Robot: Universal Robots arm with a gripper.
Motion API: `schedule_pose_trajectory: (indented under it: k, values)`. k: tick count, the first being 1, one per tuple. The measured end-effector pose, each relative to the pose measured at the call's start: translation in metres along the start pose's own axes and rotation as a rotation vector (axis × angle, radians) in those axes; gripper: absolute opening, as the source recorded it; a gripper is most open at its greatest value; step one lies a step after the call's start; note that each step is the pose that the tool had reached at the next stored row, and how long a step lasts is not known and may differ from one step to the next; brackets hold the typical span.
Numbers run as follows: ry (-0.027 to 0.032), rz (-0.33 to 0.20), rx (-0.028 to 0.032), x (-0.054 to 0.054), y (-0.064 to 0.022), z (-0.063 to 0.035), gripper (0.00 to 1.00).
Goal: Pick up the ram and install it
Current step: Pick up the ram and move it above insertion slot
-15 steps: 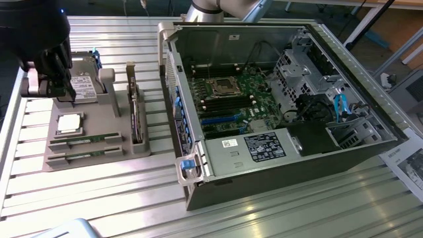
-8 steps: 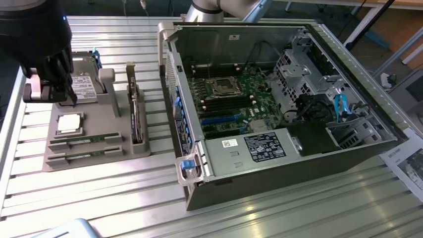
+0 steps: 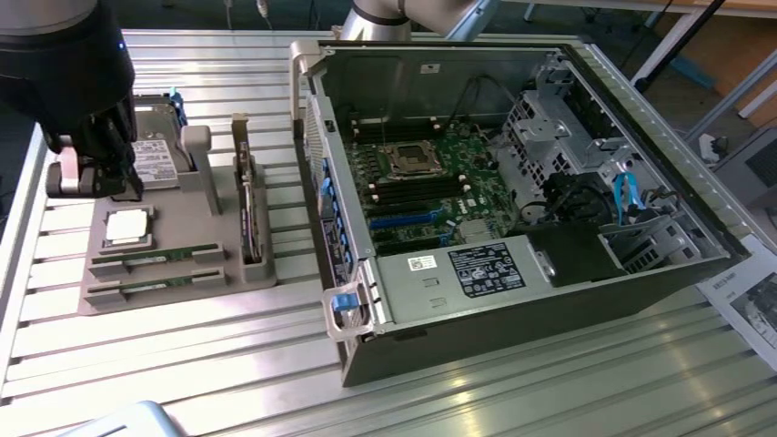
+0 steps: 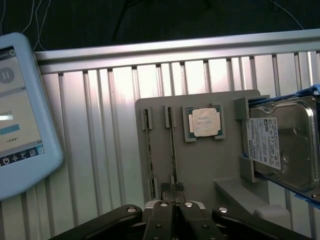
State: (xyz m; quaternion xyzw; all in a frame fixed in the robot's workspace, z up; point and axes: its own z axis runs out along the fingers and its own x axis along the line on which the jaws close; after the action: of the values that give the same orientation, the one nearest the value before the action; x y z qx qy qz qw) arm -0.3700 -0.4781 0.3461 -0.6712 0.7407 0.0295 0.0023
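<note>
On the exterior view's left, a gray tray point(image 3: 182, 223) sits on the ribbed metal table point(image 3: 182, 364). The gripper point(image 4: 172, 189) hangs over the tray's left side, its fingers pressed together and holding nothing. Two ram sticks stand on edge in slots at the tray's near end. The far ram stick point(image 3: 158, 258) is just beside the processor point(image 3: 127, 226), and the near ram stick point(image 3: 152, 284) is next to it. In the wrist view the fingertips line up with one end of the far ram stick; whether they touch it cannot be told. A hard drive point(image 3: 152, 155) rests at the tray's far end. The open computer case point(image 3: 425, 300) lies to the right.
</note>
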Motion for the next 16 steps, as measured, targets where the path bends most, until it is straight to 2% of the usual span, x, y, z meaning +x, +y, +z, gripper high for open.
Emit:
schedule_pose_trajectory:
  k: [16]
  values:
    - [0.0,0.0,0.0001,0.007,-0.0012,0.0138,0.1]
